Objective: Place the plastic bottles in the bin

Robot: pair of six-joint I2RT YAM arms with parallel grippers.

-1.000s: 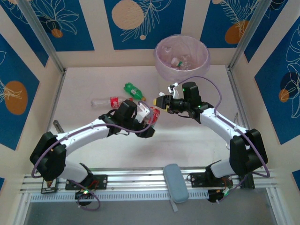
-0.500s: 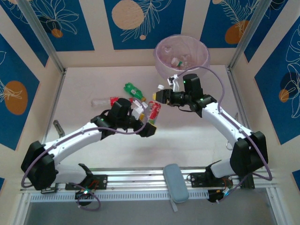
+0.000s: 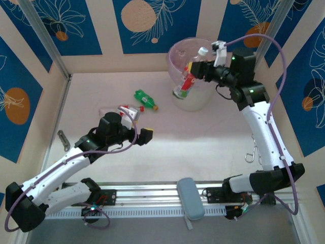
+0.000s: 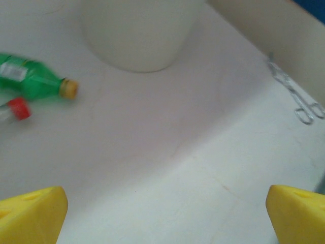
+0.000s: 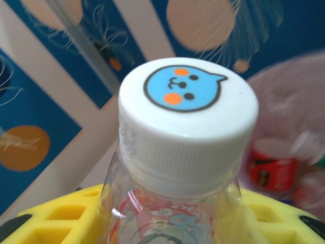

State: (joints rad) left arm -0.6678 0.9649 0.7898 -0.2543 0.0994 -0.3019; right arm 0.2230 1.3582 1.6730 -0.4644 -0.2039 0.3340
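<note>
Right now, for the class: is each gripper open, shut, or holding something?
Left gripper: open, empty.
Right gripper: shut on the clear plastic bottle with red label and white cap.

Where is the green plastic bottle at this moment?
In the top view, the green plastic bottle lies on the table, left of the round white bin.

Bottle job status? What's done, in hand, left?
Done: at least one red-labelled bottle lies in the bin. In hand: right jaws grip a white-capped bottle at the bin's rim. Left: green bottle and a red-capped bottle on the table; left jaws open, empty.
</note>
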